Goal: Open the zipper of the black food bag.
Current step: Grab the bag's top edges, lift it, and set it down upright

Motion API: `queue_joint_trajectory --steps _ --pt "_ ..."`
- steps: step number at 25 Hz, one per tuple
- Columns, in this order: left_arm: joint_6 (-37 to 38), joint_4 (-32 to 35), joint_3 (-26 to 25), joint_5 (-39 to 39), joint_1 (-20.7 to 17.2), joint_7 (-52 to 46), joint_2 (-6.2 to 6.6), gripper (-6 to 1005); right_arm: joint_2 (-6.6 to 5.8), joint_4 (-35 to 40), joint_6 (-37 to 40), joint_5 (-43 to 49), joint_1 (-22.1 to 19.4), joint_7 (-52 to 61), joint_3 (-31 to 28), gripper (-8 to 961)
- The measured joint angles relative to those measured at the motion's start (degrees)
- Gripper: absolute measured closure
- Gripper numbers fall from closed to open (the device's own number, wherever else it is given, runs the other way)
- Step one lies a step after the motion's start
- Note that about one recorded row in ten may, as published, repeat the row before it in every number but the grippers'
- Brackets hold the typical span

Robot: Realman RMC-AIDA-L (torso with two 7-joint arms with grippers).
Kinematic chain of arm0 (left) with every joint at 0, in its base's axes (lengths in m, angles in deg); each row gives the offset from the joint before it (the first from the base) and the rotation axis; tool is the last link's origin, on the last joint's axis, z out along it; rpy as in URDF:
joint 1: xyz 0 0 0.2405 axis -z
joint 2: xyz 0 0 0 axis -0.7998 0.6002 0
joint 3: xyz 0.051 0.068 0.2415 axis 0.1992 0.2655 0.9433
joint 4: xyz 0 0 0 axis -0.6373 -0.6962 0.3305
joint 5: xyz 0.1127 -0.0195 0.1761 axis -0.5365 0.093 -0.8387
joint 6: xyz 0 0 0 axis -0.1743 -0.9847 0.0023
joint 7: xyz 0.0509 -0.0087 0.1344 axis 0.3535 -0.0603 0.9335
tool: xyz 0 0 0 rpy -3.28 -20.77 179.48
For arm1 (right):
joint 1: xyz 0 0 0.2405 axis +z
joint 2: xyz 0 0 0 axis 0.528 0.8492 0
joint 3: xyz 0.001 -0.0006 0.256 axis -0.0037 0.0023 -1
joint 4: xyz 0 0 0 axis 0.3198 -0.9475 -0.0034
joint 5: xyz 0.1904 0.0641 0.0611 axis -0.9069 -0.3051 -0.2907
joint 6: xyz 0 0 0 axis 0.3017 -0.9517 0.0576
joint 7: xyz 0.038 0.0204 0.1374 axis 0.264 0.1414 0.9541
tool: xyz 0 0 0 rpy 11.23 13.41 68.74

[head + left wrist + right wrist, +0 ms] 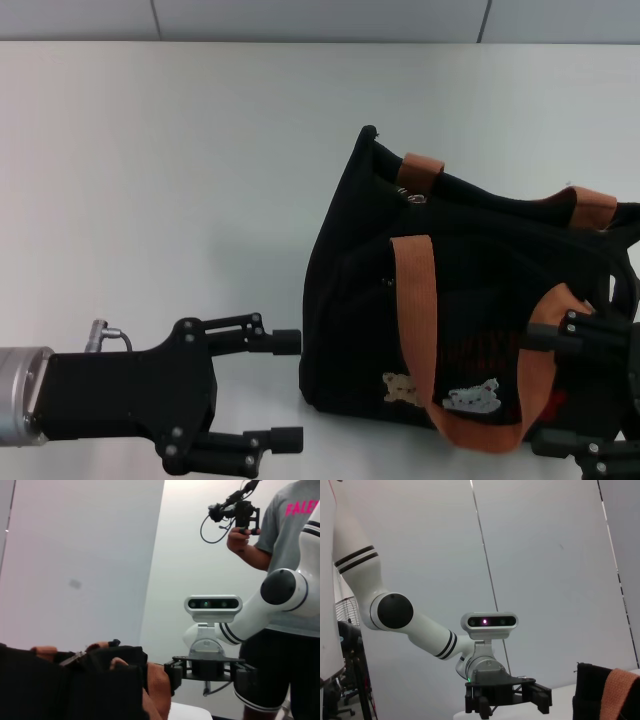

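Left gripper [290,390] low at near left of the white table [150,150], wrist level, fingers spread wide and aimed rightward at the end panel of the black food bag [350,300]. Nothing between the fingers; upper fingertip just short of the bag's lower end, contact not confirmed.

Bag standing right of centre, leaning slightly, long axis running from its far-left corner toward the near right. Zipper [480,200] following that axis along the top edge; small silver pull tab [412,196] at the left end of the track, beside the far orange handle [422,166]. Track appears closed, though black on black leaves this uncertain. Near handle [415,300] draped down over the front panel.

Right gripper [590,385] at the bag's right end, low, partly cut off by the frame edge; fingers apart, upper one beside the near handle's right strap. No grasp evident.

Judgement: pull tab sits above and beyond the left gripper, about as far from it as from the right. Travel along the track would run left to right, with the right gripper placed to steady the far end.
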Motion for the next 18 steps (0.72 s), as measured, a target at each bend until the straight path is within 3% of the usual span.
queue_joint_trajectory --steps 18 --pt "0.0 0.0 -2.3 0.1 -1.2 0.1 -0.17 225 0.08 -0.1 -0.2 0.0 -0.7 -0.2 0.0 126"
